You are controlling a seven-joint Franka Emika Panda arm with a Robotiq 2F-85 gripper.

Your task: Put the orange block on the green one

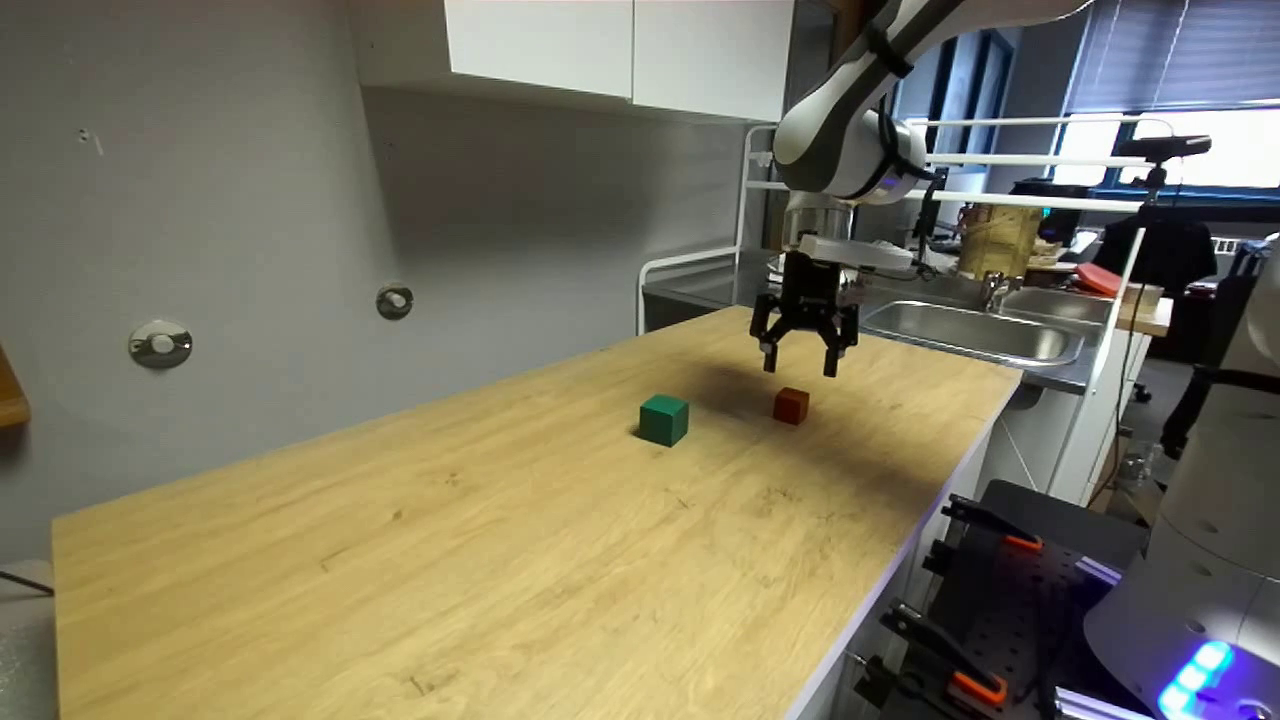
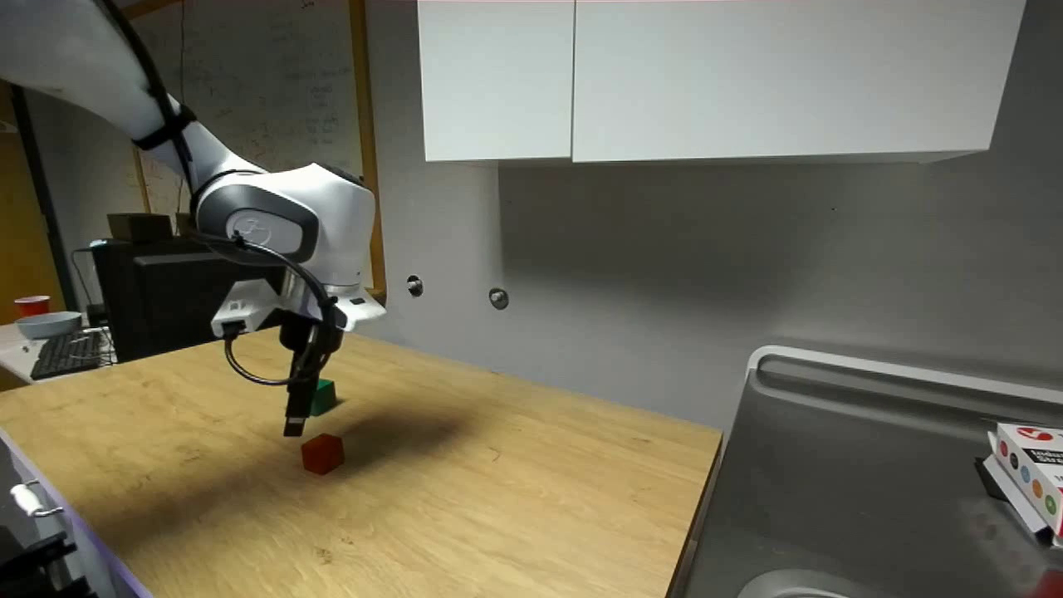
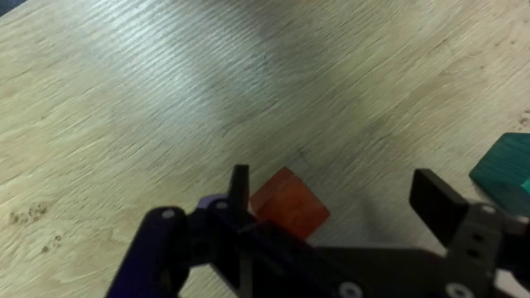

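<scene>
The orange block is a small reddish-orange cube resting on the wooden table; it also shows in an exterior view and in the wrist view. The green block sits on the table a short way from it; it is partly behind the gripper in an exterior view and cut off at the right edge of the wrist view. My gripper is open and empty, pointing down above the orange block. In the wrist view the orange block lies between the fingers, nearer the left one, its lower part hidden.
The wooden table runs along a grey wall. White cabinets hang above it. A metal sink and a white rack stand beyond its end. A box lies on the metal counter.
</scene>
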